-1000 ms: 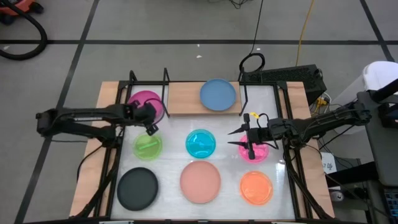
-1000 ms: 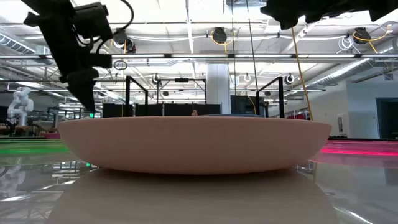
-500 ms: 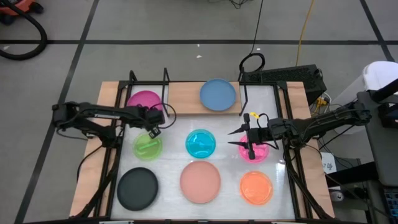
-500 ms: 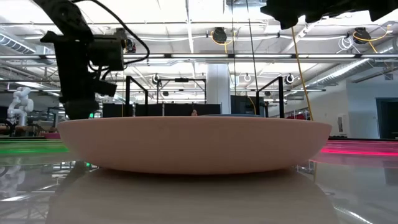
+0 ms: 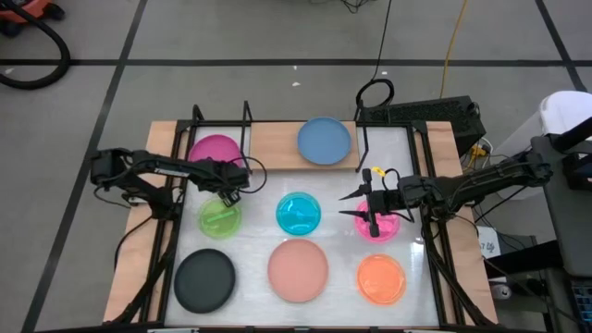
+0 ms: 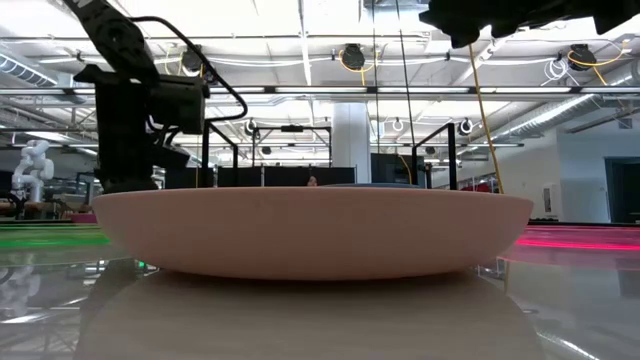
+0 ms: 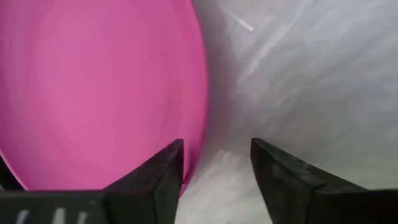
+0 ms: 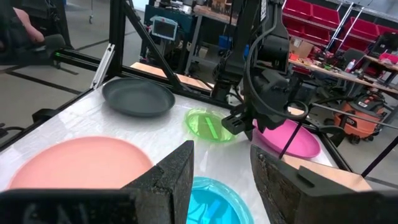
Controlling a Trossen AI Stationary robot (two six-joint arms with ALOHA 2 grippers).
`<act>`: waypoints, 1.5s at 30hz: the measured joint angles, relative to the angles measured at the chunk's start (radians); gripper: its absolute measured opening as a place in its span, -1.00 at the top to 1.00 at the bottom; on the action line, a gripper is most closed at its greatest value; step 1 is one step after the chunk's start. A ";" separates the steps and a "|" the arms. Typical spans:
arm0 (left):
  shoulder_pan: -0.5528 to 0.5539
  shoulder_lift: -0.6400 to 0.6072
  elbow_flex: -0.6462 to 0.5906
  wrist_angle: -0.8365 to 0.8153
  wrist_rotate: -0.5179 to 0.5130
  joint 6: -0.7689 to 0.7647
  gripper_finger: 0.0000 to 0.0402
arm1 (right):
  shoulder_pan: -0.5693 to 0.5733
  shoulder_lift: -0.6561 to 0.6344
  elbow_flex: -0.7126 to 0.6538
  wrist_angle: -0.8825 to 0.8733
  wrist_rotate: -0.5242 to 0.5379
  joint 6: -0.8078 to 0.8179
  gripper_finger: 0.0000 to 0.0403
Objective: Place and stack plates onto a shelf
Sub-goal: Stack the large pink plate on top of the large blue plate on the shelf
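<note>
One plate already lies on the shelf [image 5: 277, 143]: the blue plate [image 5: 324, 141] at its right. Seven remain on the counter [image 5: 342, 250]: the salmon plate [image 5: 298, 269], black plate [image 5: 204, 280], orange plate [image 5: 381, 278], cyan plate [image 5: 299, 213], green plate, pink plate and magenta plate. Note that the left gripper [image 5: 230, 191] hangs with its fingers spread between the magenta and green plates, likely lined up to take the magenta plate. The right gripper [image 5: 367, 213] waits over the pink plate, fingers spread and holding nothing, hiding much of that plate. In the low view the salmon plate blocks nearly everything behind it.
</note>
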 joint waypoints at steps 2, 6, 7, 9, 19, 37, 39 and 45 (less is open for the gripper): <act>0.000 0.001 0.000 0.004 0.006 -0.001 0.24 | 0.000 0.000 0.000 -0.001 0.000 0.000 0.31; 0.004 -0.005 -0.004 0.000 -0.005 -0.010 0.63 | 0.000 0.000 0.000 -0.001 0.000 0.000 0.31; 0.004 -0.007 -0.004 0.001 -0.008 -0.014 0.73 | 0.000 0.000 0.000 -0.001 0.000 0.000 0.31; 0.003 -0.008 -0.004 0.005 -0.010 -0.012 0.90 | 0.000 0.000 0.000 -0.001 0.000 0.000 0.31; -0.013 -0.111 0.053 -0.100 -0.099 -0.107 0.95 | 0.000 0.000 0.000 -0.005 0.024 0.000 0.31; -0.085 -0.345 0.516 -0.139 -0.399 0.245 0.95 | 0.000 0.000 0.000 0.027 0.023 0.016 0.31; -0.097 -0.328 0.554 0.016 -0.338 0.396 0.95 | 0.000 0.000 0.000 0.044 0.023 0.007 0.31; -0.111 -0.169 0.592 0.312 -0.101 0.729 0.95 | 0.033 -0.055 0.000 0.166 0.018 -0.045 0.31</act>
